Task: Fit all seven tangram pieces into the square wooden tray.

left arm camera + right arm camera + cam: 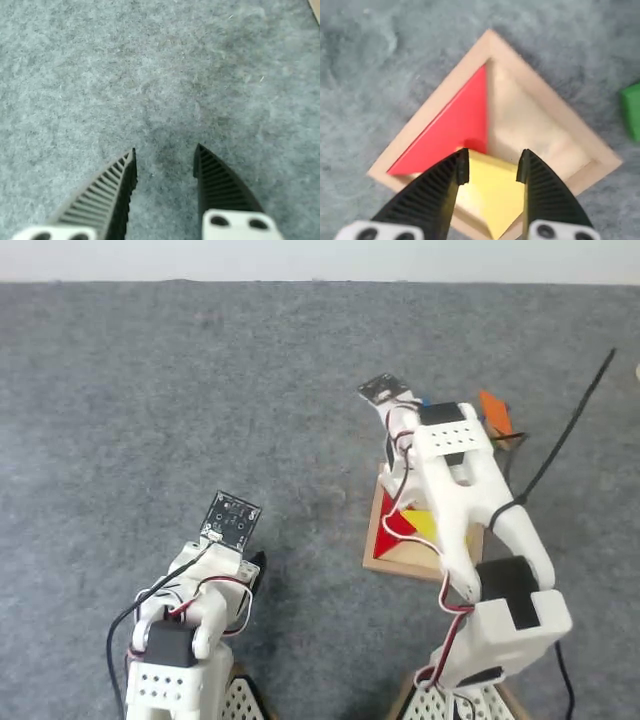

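Right wrist view: pale wooden tray (pixel 526 120)

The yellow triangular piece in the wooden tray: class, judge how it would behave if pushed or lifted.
The yellow triangular tangram piece looks flat and rigid, so it should slide, not roll. Its smooth face may slip when pinched. Pushed, it would likely stop against the red triangular piece or the square wooden tray.

- Tray (pixel 402 566) on bench (pixel 200 390), right of centre.
- In tray: triangle piece (pixel 455 130) left, second piece (pixel 491 192) touching its right.
- Loose piece (pixel 495 415) behind tray.
- Left gripper (pixel 165 160) over bench, left of tray.
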Controlling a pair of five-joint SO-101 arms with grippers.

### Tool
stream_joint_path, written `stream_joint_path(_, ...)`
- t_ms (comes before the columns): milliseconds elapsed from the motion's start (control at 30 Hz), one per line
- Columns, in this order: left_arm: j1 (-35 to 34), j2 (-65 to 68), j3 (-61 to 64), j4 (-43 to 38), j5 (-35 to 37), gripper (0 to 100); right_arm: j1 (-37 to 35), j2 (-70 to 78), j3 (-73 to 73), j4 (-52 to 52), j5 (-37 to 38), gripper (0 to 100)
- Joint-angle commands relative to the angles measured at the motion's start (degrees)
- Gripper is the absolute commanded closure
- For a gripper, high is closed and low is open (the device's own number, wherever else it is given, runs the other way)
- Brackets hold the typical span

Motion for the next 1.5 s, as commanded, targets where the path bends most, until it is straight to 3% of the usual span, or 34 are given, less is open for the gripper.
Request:
stream_joint_path(0, -0.2, -1.1, -0.7, 0.4, 0.4, 82, 1.8, -3.4, -0.3, -2.4, 0.4, 83.2)
stream_joint_path(300, -0.2, -1.1, -0.7, 0.4, 0.4, 82, 0.4, -4.1, 7.5, -6.3, 1.4, 83.2)
stream_joint_path(667, -0.2, -1.1, -0.7, 0.4, 0.4, 82, -1.5, -4.5, 10.3, -1.0, -0.5, 83.2)
stream_joint_path(967, -0.3, -1.1, -0.7, 0.4, 0.4, 82, -5.6, -20.2, 17.8, -0.9, -3.1, 83.2)
stream_joint_path(1167, -0.3, -1.1, -0.7, 0.4, 0.4, 82, 0.8, -27.6, 20.0, 0.6, -1.3, 83.2)
stream_joint_path(1467, -0.3, -1.1, -0.7, 0.4, 0.4, 82, 8.6, -22.0, 26.1, -8.0, -0.2, 83.2)
